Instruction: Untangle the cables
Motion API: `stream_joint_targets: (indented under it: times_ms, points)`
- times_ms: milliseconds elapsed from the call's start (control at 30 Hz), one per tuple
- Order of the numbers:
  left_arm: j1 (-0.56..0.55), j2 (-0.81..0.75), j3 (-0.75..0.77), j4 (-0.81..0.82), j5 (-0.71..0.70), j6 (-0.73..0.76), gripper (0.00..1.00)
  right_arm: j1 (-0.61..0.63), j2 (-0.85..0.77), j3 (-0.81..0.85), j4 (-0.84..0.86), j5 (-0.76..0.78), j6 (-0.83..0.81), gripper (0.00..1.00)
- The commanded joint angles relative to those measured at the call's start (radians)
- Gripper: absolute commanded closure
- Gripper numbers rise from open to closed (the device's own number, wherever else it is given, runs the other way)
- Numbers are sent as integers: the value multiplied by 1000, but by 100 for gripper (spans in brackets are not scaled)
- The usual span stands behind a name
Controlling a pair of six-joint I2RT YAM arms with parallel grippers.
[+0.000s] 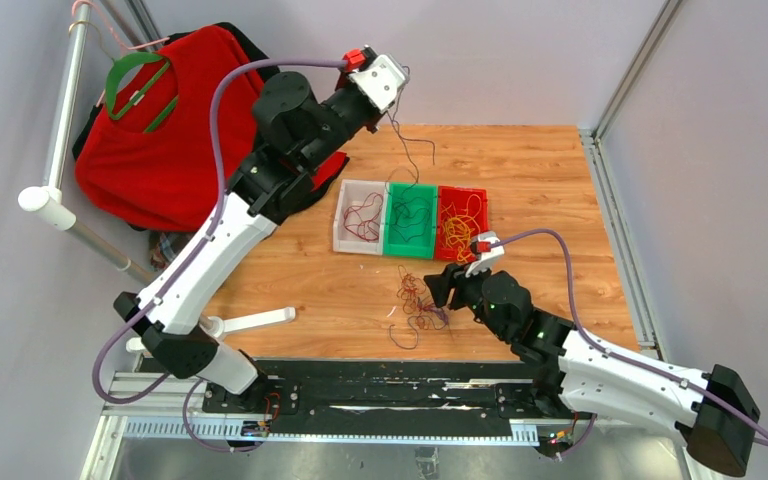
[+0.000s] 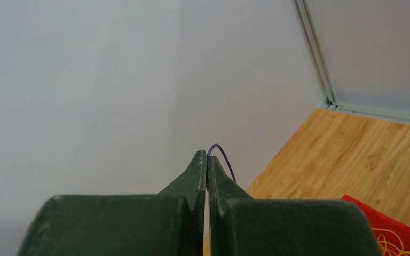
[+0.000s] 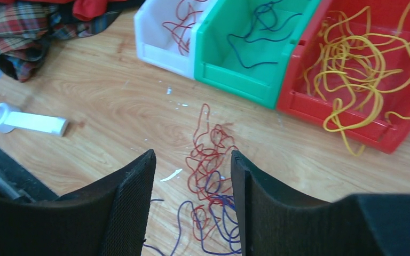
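Cables [image 3: 209,176]: very thin, curly, soft wire; judged almost weightless and without stiffness, so a strand follows whatever pulls it and drags its neighbours wherever loops are hooked; judged also liable to slip out of a loose pinch.

Location: a tangle of dark red and purple strands lies on the worktop [image 1: 300,280], just in front of three bins; the white bin [image 3: 163,50] holds red strands; the green bin [image 3: 235,80] holds dark purple ones; the red bin [image 3: 341,120] holds yellow-orange ones.

Left gripper [image 2: 207,160]: raised high over the far side of the worktop; jaws pressed together on a single purple cable [image 2: 225,160], which arcs out of the tips; in the top view this strand hangs loose towards the bins, apart from the tangle.

Right gripper [image 3: 192,160]: low over the tangle; jaws set wide apart and holding nothing; red strands show on the worktop between them.

Hold point: take one strand at a free end or at an outer loop that stands clear of the mass, such as the red loop on the bin side; pinch with the tips closed fully; avoid the dense centre, where closing would likely catch both colours; a slow lift is advised, since snagged loops would likely carry the whole tangle up.
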Motion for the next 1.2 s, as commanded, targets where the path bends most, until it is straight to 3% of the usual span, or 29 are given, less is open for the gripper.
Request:
stream_joint_targets:
  times_ms: [0, 367, 1167]
  points:
    - [-3, 58, -11, 48, -34, 30, 99, -11, -26, -12, -54, 105, -20, 46]
    - [34, 163, -28, 56, -61, 53, 99, -57, -68, -17, -107, 161, -15, 49]
    - [39, 196, -288, 2, -140, 152, 99, -123, -74, -15, -123, 135, -16, 51]
